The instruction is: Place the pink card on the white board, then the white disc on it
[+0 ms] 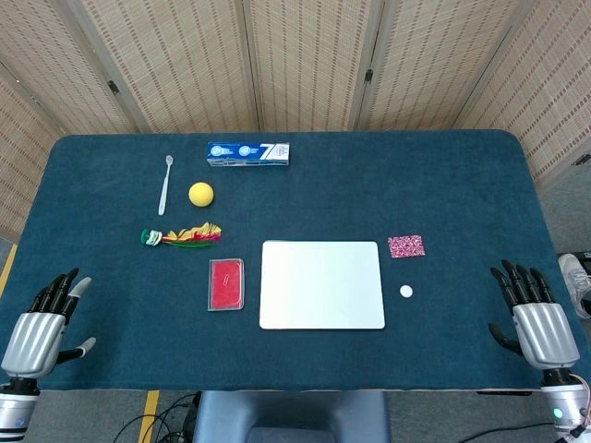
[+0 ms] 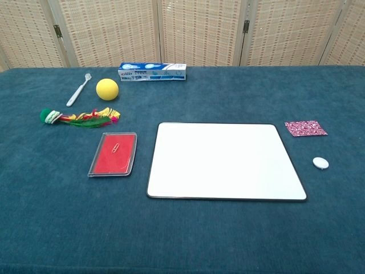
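The white board (image 1: 321,284) (image 2: 224,160) lies flat in the middle of the blue table, with nothing on it. Just right of its far corner lies the small pink patterned card (image 1: 405,245) (image 2: 305,128). The little white disc (image 1: 406,291) (image 2: 320,162) sits on the cloth a short way nearer than the card. My left hand (image 1: 44,318) hovers at the near left edge, fingers spread, holding nothing. My right hand (image 1: 536,318) is at the near right edge, open too, well right of the disc. The chest view shows neither hand.
Left of the board lies a red case (image 1: 226,283) (image 2: 114,153) with a paper clip on it. Farther back are a feathered shuttlecock toy (image 1: 181,236) (image 2: 80,118), a yellow ball (image 1: 200,194) (image 2: 107,89), a white toothbrush (image 1: 165,185) (image 2: 78,89) and a blue toothpaste box (image 1: 248,154) (image 2: 152,72).
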Robot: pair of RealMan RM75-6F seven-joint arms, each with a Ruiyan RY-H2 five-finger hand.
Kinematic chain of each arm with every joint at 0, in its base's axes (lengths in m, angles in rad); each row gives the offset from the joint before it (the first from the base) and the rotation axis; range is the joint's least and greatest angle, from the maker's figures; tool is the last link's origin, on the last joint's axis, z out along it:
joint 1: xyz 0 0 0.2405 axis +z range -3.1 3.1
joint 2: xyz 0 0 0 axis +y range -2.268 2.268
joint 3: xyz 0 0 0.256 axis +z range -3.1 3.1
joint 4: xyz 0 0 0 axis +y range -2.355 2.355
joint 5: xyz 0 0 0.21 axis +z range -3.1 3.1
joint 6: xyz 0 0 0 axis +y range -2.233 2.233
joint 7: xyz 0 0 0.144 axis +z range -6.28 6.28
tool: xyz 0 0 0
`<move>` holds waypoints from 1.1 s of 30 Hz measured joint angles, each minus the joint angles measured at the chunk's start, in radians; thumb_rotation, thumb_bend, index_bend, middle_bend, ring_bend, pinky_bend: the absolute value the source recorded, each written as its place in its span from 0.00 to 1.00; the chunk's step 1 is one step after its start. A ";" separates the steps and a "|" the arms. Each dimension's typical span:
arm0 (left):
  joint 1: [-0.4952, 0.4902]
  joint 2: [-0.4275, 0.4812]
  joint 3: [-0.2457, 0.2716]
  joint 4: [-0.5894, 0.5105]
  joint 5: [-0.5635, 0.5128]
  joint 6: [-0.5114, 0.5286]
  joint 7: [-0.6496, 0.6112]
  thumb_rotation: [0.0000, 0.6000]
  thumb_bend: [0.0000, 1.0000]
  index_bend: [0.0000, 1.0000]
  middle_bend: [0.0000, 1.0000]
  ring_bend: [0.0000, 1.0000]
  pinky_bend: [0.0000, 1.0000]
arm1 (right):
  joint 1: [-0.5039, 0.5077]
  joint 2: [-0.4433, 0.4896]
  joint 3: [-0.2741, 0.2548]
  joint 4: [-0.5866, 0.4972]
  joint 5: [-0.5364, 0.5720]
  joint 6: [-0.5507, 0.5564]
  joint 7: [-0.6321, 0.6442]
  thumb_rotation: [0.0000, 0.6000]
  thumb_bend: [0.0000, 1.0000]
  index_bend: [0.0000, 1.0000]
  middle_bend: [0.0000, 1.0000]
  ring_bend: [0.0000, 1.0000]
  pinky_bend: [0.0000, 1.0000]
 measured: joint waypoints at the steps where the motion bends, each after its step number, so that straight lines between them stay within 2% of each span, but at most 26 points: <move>1: -0.001 -0.001 -0.001 0.002 -0.002 0.000 0.000 1.00 0.17 0.12 0.00 0.00 0.19 | 0.001 -0.001 0.001 0.001 0.002 -0.003 -0.001 1.00 0.19 0.00 0.00 0.00 0.00; 10: 0.001 -0.012 0.003 -0.001 0.025 0.020 0.036 1.00 0.17 0.11 0.00 0.00 0.19 | 0.000 0.004 -0.014 0.003 -0.019 -0.003 0.034 1.00 0.19 0.00 0.00 0.00 0.00; 17: 0.010 -0.012 0.022 -0.004 0.070 0.046 0.030 1.00 0.17 0.11 0.00 0.00 0.19 | 0.037 0.022 -0.033 0.001 -0.049 -0.074 0.129 1.00 0.19 0.00 0.00 0.00 0.00; 24: 0.026 -0.006 0.020 -0.007 0.053 0.065 0.037 1.00 0.17 0.10 0.00 0.00 0.19 | 0.111 0.047 0.017 -0.018 0.002 -0.164 0.129 1.00 0.20 0.12 0.00 0.00 0.00; 26: 0.032 -0.012 0.013 0.002 0.051 0.084 0.049 1.00 0.17 0.09 0.00 0.00 0.19 | 0.140 0.056 0.042 -0.030 0.043 -0.202 0.120 1.00 0.22 0.17 0.00 0.00 0.00; 33: 0.039 -0.009 0.007 0.009 0.045 0.092 0.025 1.00 0.17 0.08 0.00 0.00 0.19 | 0.248 0.053 0.105 -0.016 0.198 -0.375 0.084 1.00 0.26 0.24 0.00 0.00 0.00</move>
